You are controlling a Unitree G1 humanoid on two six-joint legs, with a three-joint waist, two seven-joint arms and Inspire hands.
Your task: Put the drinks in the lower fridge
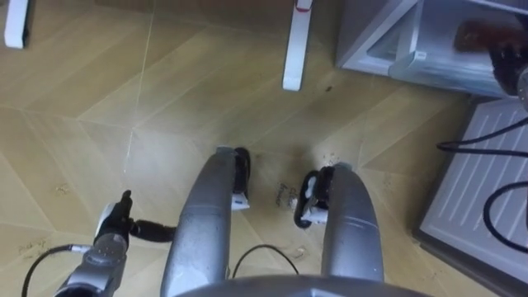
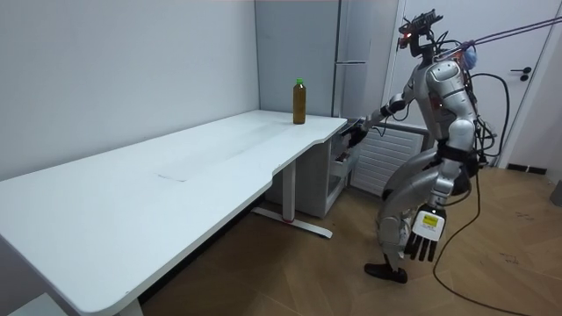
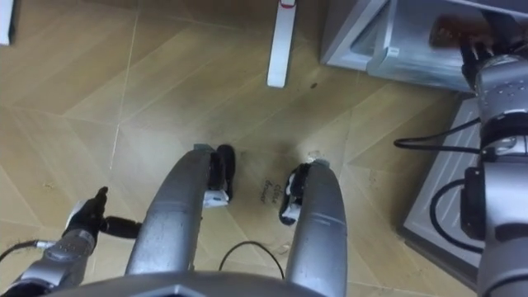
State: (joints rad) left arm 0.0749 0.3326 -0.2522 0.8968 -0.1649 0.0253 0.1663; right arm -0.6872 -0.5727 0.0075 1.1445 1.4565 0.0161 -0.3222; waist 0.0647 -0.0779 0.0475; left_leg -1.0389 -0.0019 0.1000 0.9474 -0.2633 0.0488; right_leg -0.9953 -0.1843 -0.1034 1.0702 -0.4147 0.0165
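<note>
One bottle (image 2: 299, 101) on worktop (image 2: 176, 167) far corner | right hand (image 2: 356, 134) in open lower fridge (image 1: 379, 37), grip cannot tell | left hand (image 2: 428, 235) hangs, fingers straight, empty

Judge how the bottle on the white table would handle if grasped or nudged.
The bottle is tall and narrow, so a nudge up high would probably tip it. It looks nearly full of brown liquid, so likely heavy for its size.

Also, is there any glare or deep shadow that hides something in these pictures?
Room view: even light, no glare on the white table; the floor under it lies in shade. Left eye view: a pale sheen on the floor, hiding nothing.
</note>
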